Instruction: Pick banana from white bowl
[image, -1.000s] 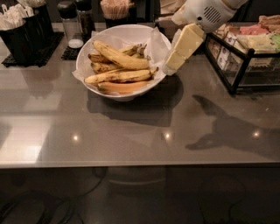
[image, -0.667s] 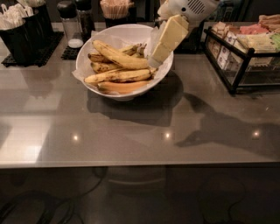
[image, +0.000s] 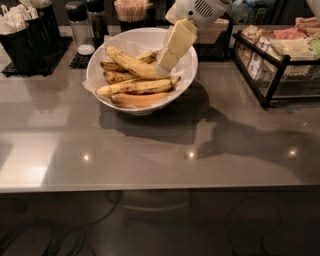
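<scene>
- Black utensil caddy, salt shaker: well left of the pincer, on the counter.
- White bowl: beneath the pincer.
- Banana: longest of the pile, in the bowl just below-left of the pincer, unlifted.
- Pincer: has swung left from the bowl's right rim and now hangs over the pile. It is wide open. The approach is judged nearly done, with the grasp remaining.
- Wire rack of packets: well right.
</scene>
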